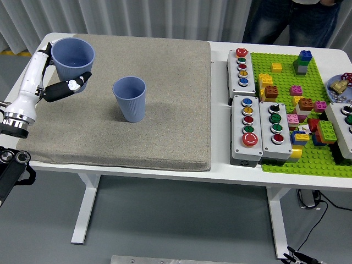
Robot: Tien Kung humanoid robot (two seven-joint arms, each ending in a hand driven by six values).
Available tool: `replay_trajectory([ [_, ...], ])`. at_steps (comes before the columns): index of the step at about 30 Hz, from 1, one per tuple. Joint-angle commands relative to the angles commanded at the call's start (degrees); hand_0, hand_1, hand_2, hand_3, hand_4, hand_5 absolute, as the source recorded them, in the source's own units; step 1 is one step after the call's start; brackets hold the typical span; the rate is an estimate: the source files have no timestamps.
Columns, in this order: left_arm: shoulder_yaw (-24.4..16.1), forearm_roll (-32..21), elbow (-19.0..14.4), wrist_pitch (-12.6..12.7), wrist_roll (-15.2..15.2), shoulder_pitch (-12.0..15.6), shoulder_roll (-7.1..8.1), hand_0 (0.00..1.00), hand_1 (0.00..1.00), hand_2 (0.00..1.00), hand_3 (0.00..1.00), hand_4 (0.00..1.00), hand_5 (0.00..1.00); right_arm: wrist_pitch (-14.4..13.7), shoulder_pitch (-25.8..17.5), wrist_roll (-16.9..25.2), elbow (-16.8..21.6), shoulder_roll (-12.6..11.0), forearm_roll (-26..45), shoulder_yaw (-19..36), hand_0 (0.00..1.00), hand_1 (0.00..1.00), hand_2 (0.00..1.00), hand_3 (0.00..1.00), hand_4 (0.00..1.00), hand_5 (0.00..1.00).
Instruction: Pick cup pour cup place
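Head view shows the left hand (pixel 55 82) at the mat's far left corner, its fingers wrapped around a blue ribbed cup (pixel 73 63) that is held clear of the surface, upright or very nearly so, its mouth open to the camera. Nothing can be made out inside it. Only the right hand's fingertips are seen, at the bottom edge towards the right.

A second blue cup (pixel 130 98) stands upright on the grey felt mat (pixel 165 121), near the held cup and to its right. The pick appears done and the carry toward the pour seems to be in hand. For the next move, the held cup would need to be brought over the standing cup's mouth and tipped, with the rim kept clear so the light cup is not knocked over.

The mat covers the left part of the white table (pixel 220 173). To its right lie grey push-button boxes (pixel 247 129) with coloured buttons and a green building-brick baseplate (pixel 286 82) scattered with bricks. At the far side a person's legs (pixel 289 19) are visible before a pale curtain; grey floor is seen below.
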Motion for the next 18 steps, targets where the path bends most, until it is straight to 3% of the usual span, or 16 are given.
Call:
replay_trajectory([
  [11,1.5,18.3,-2.57,0.04,1.07,-1.53,0.57,0.439,0.464,0.514,0.524,0.648,0.114,-0.1,-0.06,0.04,0.0,0.03,0.19,-0.08,0.761,0.694,0.734,0.616,0.221,0.182],
  [18,3.82,25.41,-2.37,0.22,1.38,-3.89,1.14,0.439,0.465,0.514,0.523,0.647,0.115,-0.21,0.19,0.31,0.0,-0.11,0.59,-0.4,0.76,0.693,0.733,0.615,0.221,0.179],
])
